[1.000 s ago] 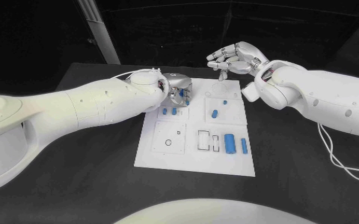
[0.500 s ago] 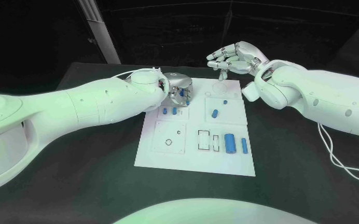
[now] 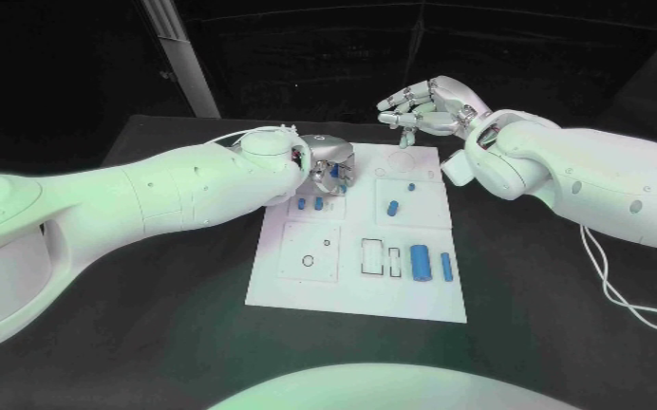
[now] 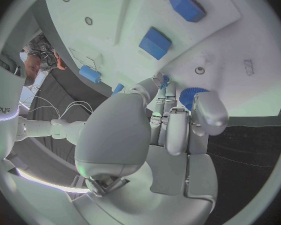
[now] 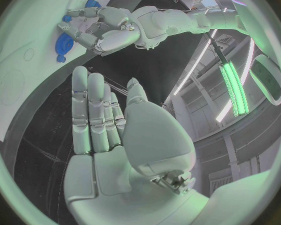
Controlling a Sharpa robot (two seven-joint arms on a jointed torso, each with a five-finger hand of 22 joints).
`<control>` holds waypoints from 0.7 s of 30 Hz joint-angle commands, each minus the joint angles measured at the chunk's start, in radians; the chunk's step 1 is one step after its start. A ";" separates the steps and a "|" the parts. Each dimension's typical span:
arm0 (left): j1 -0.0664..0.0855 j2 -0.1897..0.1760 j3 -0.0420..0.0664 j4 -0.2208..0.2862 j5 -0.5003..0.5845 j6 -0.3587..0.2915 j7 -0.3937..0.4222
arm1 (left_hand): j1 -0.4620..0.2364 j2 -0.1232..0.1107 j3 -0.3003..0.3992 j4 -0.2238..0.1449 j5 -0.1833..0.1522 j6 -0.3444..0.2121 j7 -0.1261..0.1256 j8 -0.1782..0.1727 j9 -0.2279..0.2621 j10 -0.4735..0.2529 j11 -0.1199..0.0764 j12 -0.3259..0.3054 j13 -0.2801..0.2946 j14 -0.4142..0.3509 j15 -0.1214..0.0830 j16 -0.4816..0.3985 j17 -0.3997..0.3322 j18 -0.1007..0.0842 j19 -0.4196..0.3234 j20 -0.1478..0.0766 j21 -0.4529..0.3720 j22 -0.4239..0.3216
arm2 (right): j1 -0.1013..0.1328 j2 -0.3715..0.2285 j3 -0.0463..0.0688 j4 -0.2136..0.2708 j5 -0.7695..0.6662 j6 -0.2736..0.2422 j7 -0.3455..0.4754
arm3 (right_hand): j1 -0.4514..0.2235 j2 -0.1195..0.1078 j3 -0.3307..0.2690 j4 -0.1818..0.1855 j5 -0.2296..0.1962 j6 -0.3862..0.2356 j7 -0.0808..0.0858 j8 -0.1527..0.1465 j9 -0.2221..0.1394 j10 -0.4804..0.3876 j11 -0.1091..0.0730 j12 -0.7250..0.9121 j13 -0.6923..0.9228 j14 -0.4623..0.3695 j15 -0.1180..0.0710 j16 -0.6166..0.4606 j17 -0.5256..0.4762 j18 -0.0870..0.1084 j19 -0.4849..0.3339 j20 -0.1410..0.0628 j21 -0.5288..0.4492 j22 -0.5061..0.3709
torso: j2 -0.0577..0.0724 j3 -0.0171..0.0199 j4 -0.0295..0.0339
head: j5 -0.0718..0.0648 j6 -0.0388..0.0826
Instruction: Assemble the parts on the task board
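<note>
The white rectangular task board (image 3: 309, 288) lies mid-table on the black table (image 3: 164, 334). Left silver hand (image 3: 326, 165) sits over the board's 11 o'clock corner, fingers curled down at a round ribbed blue gear part (image 4: 192, 96); whether it grips the gear I cannot tell. Right silver hand (image 3: 431, 106) hovers beyond the board's 12 o'clock edge, fingers apart, holding nothing. Two long blue cylinder parts (image 3: 422, 263) lie toward 4 o'clock on the board, and a short blue peg (image 3: 393, 208) lies near centre.
</note>
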 commanded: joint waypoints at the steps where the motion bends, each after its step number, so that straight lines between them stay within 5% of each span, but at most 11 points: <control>1: -0.002 0.001 -0.001 -0.001 -0.006 0.025 -0.001 | -0.001 0.010 0.013 0.000 -0.004 0.019 -0.001 0.000 0.002 0.015 -0.004 -0.002 0.003 0.030 0.001 0.005 -0.001 -0.013 -0.002 0.006 0.000 0.003 | 0.002 0.001 0.001 0.000 0.004 0.007 0.008 | 0.000 0.013 0.002 0.006 0.006 -0.008 0.001 0.007 0.001 -0.006 0.000 0.003 -0.001 -0.007 0.003 -0.004 -0.001 0.004 -0.009 0.001 -0.004 -0.001 | 0.000 -0.0002 0.0000 | 0.001 -0.001; 21: -0.002 -0.014 0.000 0.005 -0.005 -0.034 0.006 | 0.024 0.049 0.096 -0.050 -0.004 0.088 -0.002 0.009 0.011 0.090 -0.015 -0.008 0.011 0.032 -0.008 0.013 0.003 -0.017 0.003 -0.002 0.017 0.029 | 0.002 0.003 0.001 -0.001 0.004 0.007 0.009 | 0.000 0.015 0.003 0.007 0.006 -0.008 0.001 0.008 0.001 -0.006 0.000 0.004 -0.003 -0.007 0.003 -0.004 -0.001 0.004 -0.009 0.001 -0.004 -0.001 | -0.001 -0.0006 0.0012 | -0.004 0.000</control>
